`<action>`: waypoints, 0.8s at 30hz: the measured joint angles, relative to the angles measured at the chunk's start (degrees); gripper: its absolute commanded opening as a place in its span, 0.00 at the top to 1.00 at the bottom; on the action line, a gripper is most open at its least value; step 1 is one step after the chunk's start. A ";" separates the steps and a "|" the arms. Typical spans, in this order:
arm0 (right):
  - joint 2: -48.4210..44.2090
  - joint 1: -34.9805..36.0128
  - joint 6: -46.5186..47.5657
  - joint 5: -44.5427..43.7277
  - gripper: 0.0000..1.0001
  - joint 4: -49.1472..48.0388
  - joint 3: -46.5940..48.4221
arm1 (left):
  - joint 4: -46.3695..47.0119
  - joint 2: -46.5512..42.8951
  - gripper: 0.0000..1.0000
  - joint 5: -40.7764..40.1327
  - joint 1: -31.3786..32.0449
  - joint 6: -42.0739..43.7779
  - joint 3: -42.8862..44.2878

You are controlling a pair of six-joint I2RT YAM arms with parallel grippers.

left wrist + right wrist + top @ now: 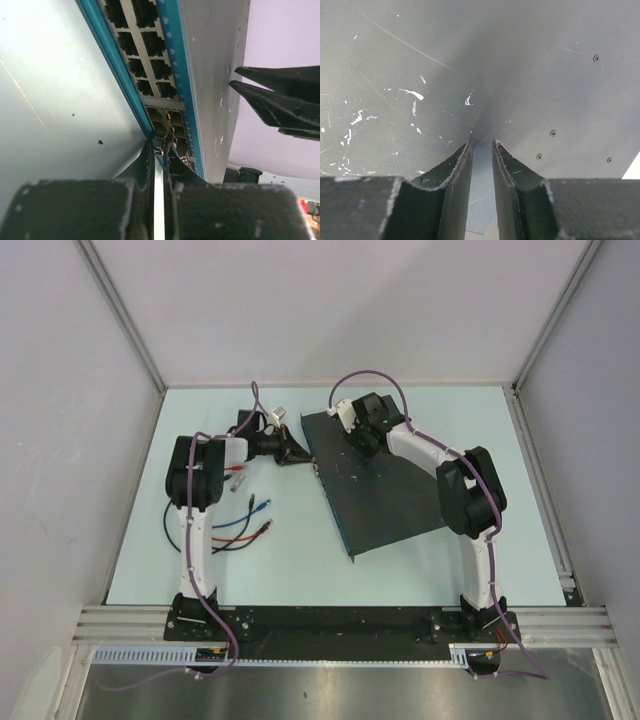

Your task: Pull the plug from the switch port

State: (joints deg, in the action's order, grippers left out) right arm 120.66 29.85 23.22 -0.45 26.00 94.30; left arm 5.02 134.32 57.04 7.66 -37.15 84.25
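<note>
L gripper (pixel 159 149) closed at switch (pixel 215 75) port row (pixel 145 55); blue strip (pixel 179 70) print illegible.

Pale green table (pixel 300 575), walled on 3 sides. Lying flat on it: black switch (pixel 390 495), skewed, right of centre; at left, loose cables (pixel 238 525), red, blue, black, perhaps 4 in all.

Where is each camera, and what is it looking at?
Top: high behind the robot, looking down at the table and switch; left arm and right arm show.
Left wrist: on the left arm, facing the switch's sockets; left pincer shows.
Right wrist: on the right arm, facing the switch's scuffed top; right pincer shows.
All three share the switch.
</note>
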 measured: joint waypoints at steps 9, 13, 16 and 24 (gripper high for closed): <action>0.00 0.24 -0.04 1.57 0.70 0.07 0.00 | -5.22 -1.51 1.00 0.13 -0.50 4.70 -0.37; 0.00 0.48 -0.02 2.43 0.70 0.24 0.00 | -8.07 -2.56 1.00 -0.33 -0.83 6.08 -0.46; 0.02 0.46 -0.02 2.78 0.70 0.24 0.00 | -13.75 -1.88 1.00 -0.76 -0.85 8.76 2.78; 0.04 0.42 -0.04 2.93 0.70 0.17 0.02 | -14.16 -3.26 1.00 -0.55 -1.77 11.74 0.33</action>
State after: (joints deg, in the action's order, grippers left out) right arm 120.70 30.26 23.18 2.48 26.17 94.32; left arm -9.15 131.07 56.49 5.89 -25.41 84.58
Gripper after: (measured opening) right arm 0.296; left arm 0.028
